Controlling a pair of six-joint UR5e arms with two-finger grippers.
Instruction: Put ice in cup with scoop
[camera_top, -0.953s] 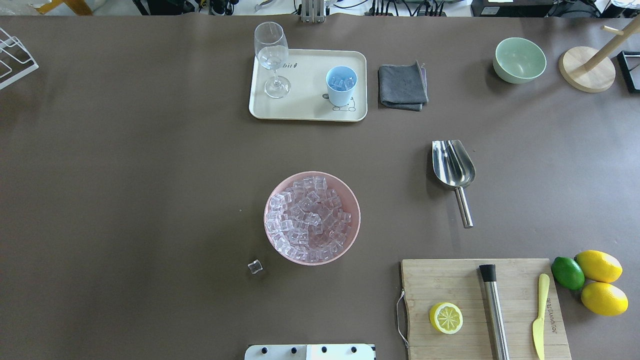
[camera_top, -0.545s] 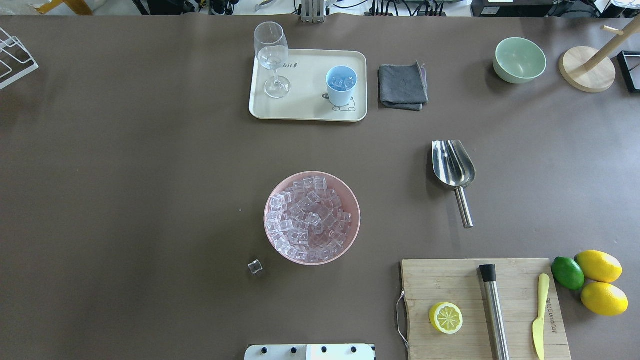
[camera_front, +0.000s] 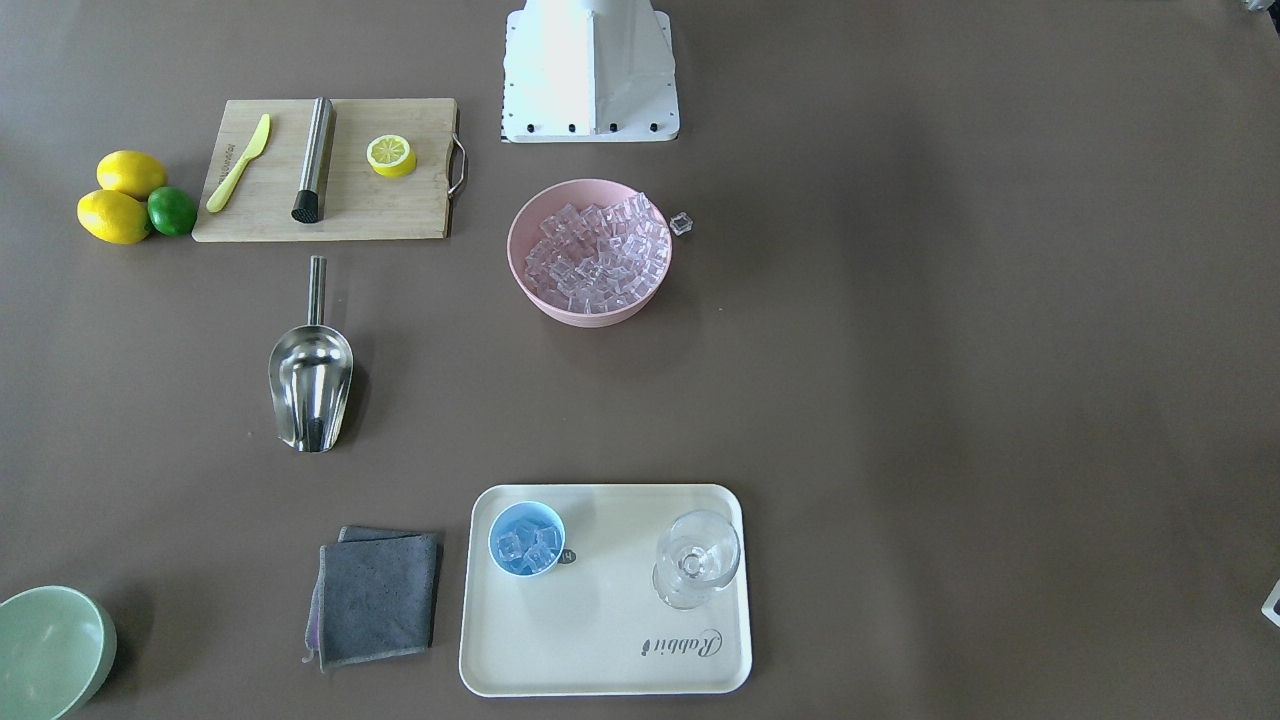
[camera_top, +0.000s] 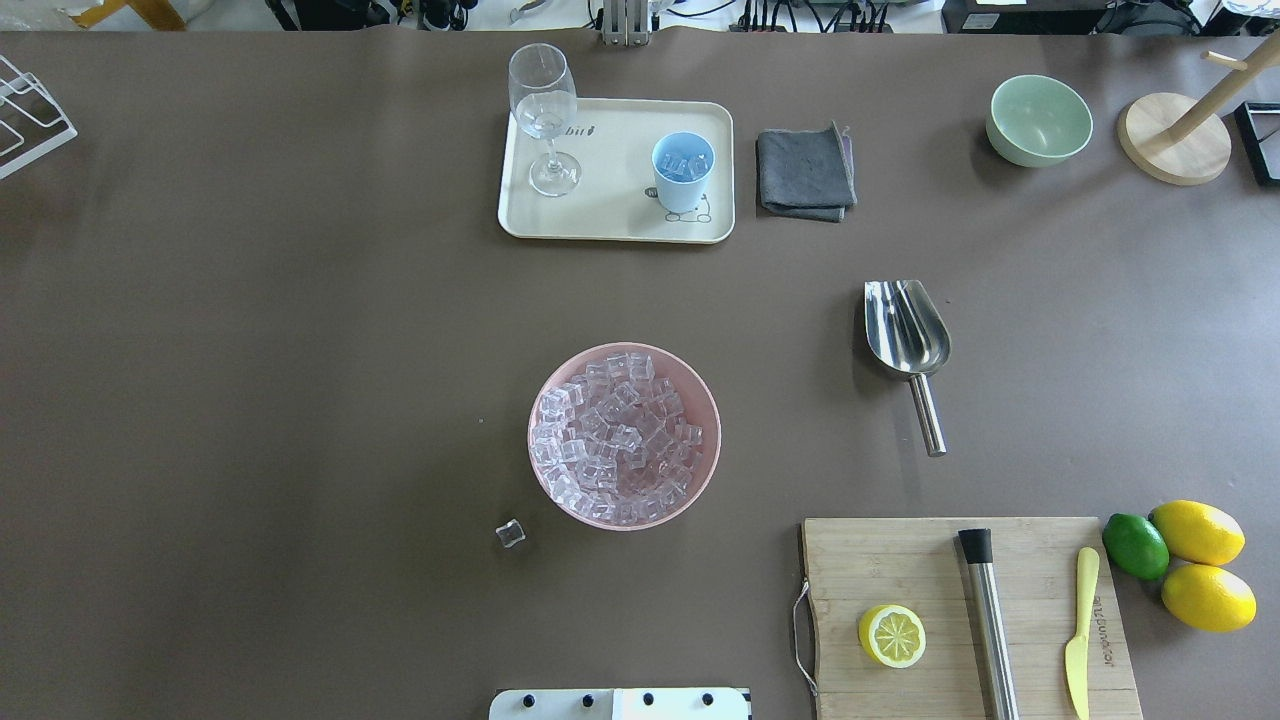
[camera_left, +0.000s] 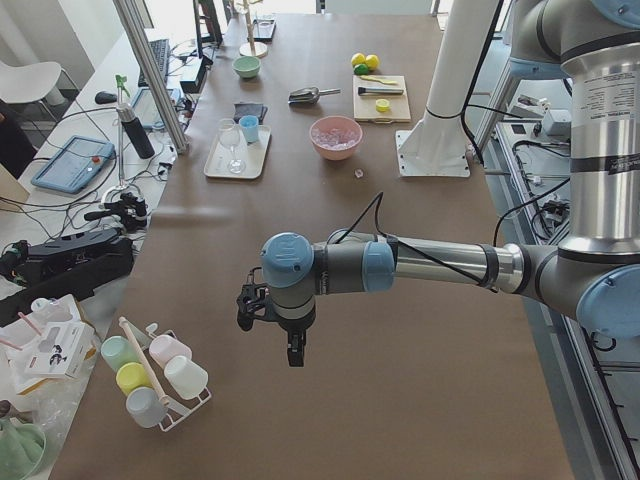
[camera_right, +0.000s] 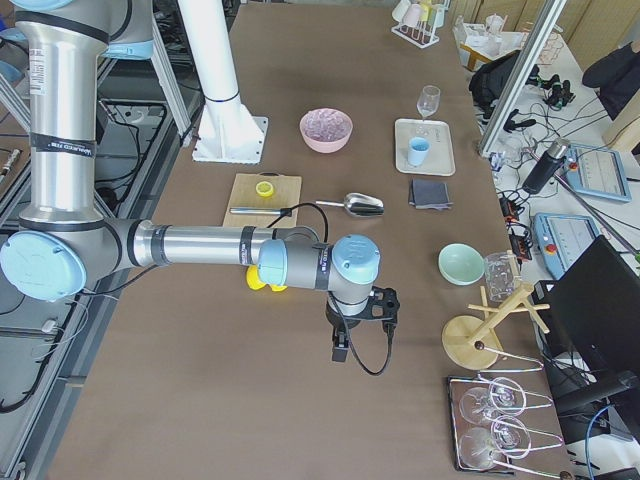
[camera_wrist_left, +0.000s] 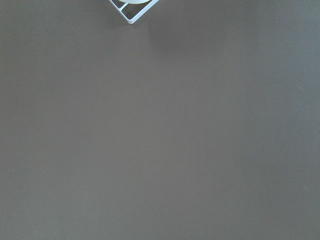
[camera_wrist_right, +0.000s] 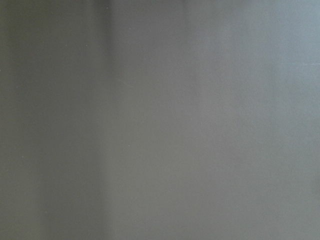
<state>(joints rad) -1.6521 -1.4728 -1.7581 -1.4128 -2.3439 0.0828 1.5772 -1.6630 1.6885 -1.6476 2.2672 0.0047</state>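
Scoop (camera_top: 907, 325) lies free on the table, robot's rt half, past the cutting board (camera_top: 900, 560) and short of the grey cloth (camera_top: 805, 172), touching neither. Long axis runs roughly near-far: rod handle toward the robot, open mouth of the trough toward the far edge, hollow side up. Rt gripper (camera_right: 340, 352) is the nearer one. It hangs fingers-down over bare table toward the rt end, forearm about level, and its wrist cam shows only tabletop. The scoop lies inward from it toward table centre, well apart. Left gripper (camera_left: 295, 352) hangs in a like pose at the opposite end, much farther off. Both show in side views only, so can't tell if fingers are apart or together. Ice (camera_top: 620, 435) heaped in pink bowl (camera_top: 532, 440), centre; one cube (camera_top: 510, 534) loose beside it. Cup (camera_top: 683, 170) upright on tray (camera_top: 610, 210), far side, a few cubes in it. Judgement: rt arm's job, and the handle end faces it.
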